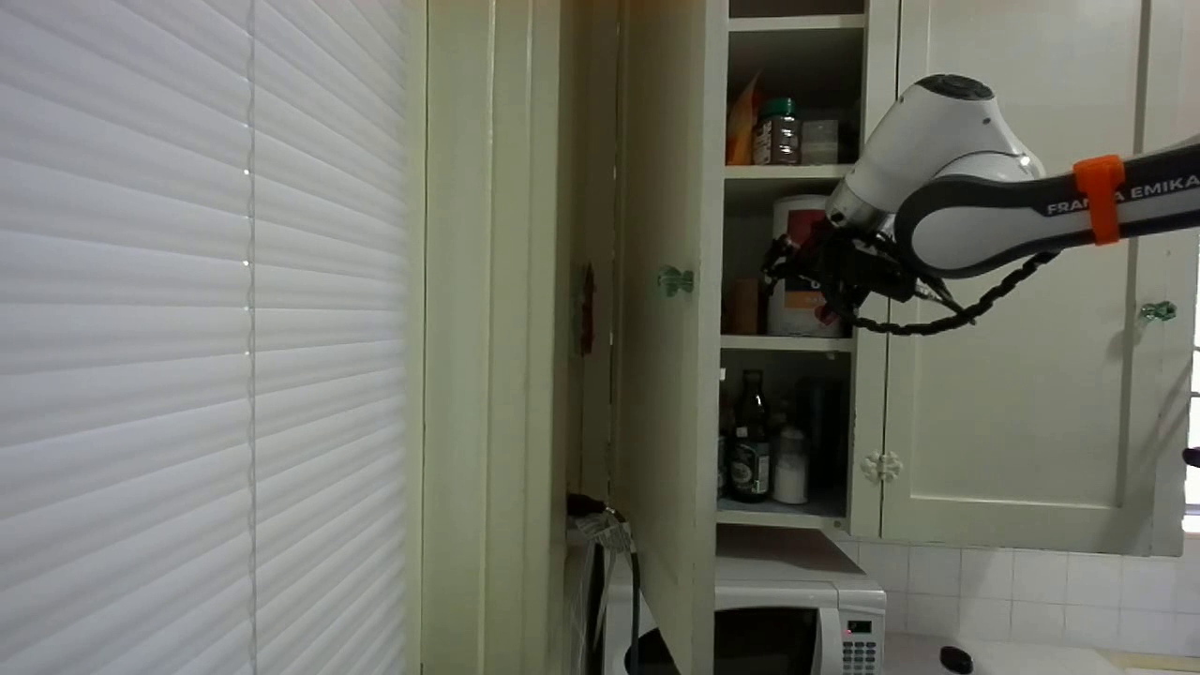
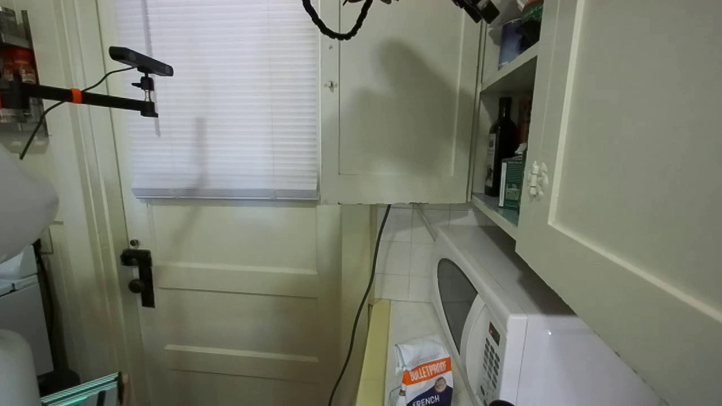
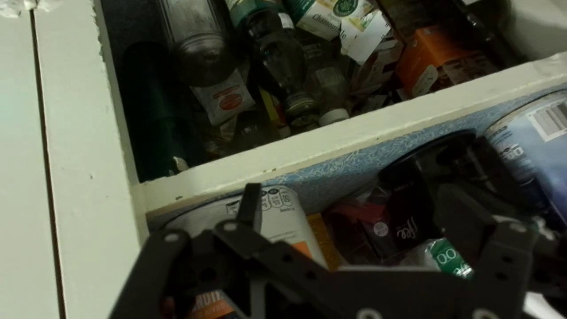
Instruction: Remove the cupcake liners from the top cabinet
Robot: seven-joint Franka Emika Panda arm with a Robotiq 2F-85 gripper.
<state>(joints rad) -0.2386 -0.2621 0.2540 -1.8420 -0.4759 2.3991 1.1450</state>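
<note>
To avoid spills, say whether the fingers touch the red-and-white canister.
Cannot tell: in the wrist view, one of the fingers overlaps the red-and-white canister, hiding any contact or gap.

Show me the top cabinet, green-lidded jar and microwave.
Top cabinet [image 1: 787,343], in an exterior view: a shelf's front edge.
Green-lidded jar [image 1: 777,142], in an exterior view: its body.
Microwave [image 2: 558,358], in an exterior view: its side.

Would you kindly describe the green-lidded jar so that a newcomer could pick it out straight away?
In an exterior view, find the narrow, open top cabinet above the microwave. Go to the shelf just above the red-and-white canister and find the orange packet. Immediately right of it in the picture stands the jar, dark-bodied, with a green lid that neither neighbour shows.
</note>
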